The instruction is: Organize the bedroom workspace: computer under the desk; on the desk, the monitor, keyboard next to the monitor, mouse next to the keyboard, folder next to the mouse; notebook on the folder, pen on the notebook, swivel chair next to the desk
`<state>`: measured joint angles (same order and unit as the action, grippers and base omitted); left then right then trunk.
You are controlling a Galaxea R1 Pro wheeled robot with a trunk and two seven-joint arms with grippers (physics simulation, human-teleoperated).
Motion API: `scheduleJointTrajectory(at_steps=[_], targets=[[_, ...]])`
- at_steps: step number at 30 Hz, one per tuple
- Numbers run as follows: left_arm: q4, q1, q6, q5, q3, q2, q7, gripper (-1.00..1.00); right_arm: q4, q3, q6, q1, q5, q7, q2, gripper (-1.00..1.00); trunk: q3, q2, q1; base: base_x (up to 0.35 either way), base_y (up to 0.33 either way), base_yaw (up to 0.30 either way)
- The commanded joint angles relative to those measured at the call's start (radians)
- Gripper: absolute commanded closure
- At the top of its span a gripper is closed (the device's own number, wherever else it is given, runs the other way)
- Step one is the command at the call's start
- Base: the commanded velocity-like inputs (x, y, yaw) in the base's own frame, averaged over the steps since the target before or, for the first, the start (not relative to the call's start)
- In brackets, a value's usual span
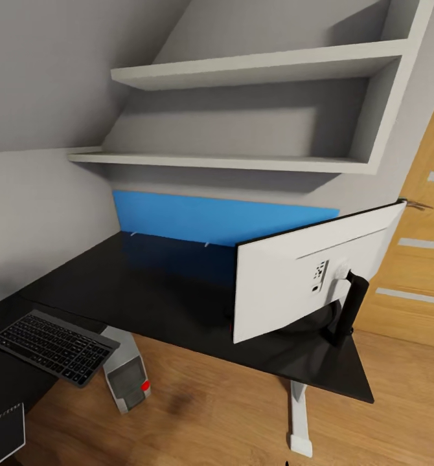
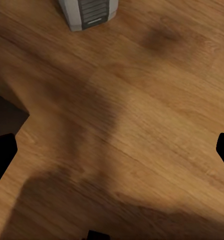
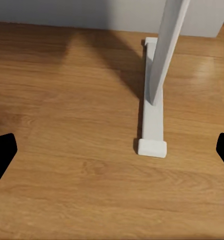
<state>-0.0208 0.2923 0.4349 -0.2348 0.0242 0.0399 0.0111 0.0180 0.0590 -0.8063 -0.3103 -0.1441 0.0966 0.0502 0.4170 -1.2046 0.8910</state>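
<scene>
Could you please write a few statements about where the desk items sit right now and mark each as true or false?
1. The monitor stands on the desk with its white back toward the camera. True.
2. The keyboard lies on the wooden floor. False: it rests on the desk's black top, at the near left part, with one corner past the edge.
3. The computer stands on the floor under the desk. True.
4. The keyboard touches the monitor. False: a broad stretch of bare desktop lies between them.
5. The desk's back panel is blue. True.
</scene>
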Motion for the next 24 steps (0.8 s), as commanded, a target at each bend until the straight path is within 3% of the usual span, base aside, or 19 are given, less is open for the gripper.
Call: scheduleJointTrajectory(at_steps=[1,24], targets=[[0.001,0.001,0.003,-0.001,0.002,0.000,0.001,-1.00,0.002,0.007,-0.004,-0.001,-0.006,0.003,0.000,-1.00,0.001,-0.001,0.000,0.000,0.000,-0.012],[0.001,0.001,0.002,-0.001,0.002,0.000,0.004,-1.00,0.002,0.007,-0.004,-0.001,-0.005,0.003,-0.002,-1.00,0.001,-0.001,0.000,0.035,0.026,-0.009]])
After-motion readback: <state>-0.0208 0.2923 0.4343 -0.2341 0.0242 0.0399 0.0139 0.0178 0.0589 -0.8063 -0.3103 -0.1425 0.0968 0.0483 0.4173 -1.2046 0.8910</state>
